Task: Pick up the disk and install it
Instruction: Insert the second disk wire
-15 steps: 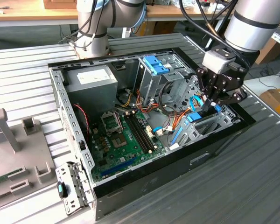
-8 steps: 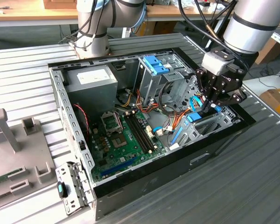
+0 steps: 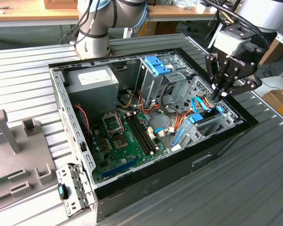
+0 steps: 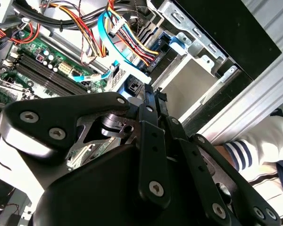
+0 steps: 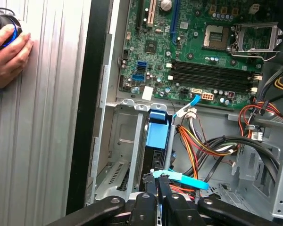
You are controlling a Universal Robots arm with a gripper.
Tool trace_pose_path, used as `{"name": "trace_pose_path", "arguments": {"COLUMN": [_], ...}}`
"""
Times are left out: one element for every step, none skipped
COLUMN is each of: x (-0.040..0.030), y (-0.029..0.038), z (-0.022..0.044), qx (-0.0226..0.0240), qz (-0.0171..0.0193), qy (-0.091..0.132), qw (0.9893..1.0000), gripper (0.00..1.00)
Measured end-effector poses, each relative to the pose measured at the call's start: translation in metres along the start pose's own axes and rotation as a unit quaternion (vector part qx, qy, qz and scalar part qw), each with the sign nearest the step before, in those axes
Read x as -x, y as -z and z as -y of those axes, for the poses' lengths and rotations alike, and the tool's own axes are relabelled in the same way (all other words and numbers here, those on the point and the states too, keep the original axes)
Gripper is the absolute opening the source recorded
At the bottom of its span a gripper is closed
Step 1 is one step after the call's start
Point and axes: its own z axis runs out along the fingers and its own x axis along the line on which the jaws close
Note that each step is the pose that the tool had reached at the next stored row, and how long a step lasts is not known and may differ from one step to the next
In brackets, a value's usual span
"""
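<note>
One person's fingers (image 5: 9,52) beside case (image 5: 96,94).

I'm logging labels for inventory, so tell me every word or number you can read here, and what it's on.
Nothing can be quoted reliably.
White label on the power supply: print too small to read.
Pale lettering on the claw housing: too blurred to read.
Markings on the motherboard: too small to read.
</note>
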Motion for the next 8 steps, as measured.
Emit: {"name": "trace_pose_path", "arguments": {"x": [0.0, 0.0, 0.0, 0.0, 0.0, 0.0, -0.0001, -0.0001], "y": [0.0001, 0.0002, 0.0002, 0.0002, 0.0009, 0.001, 0.001, 0.001], "z": [0.0, 0.0, 0.0, 0.0, 0.0, 0.0, 0.0, 0.0], "qx": [0.0, 0.0, 0.0, 0.0, 0.0, -0.0001, -0.0001, -0.0001], "qz": [0.0, -0.0001, -0.0001, -0.0001, -0.0001, 0.0006, 0.0006, 0.0006], "qy": [0.0, 0.0, 0.0, 0.0, 0.0, 0.0, 0.0, 0.0], "qw": [1.0, 1.0, 1.0, 1.0, 1.0, 1.0, 1.0, 1.0], "gripper": [0.17, 0.17, 0.17, 0.17, 0.17, 0.17, 0.17, 0.17]}}
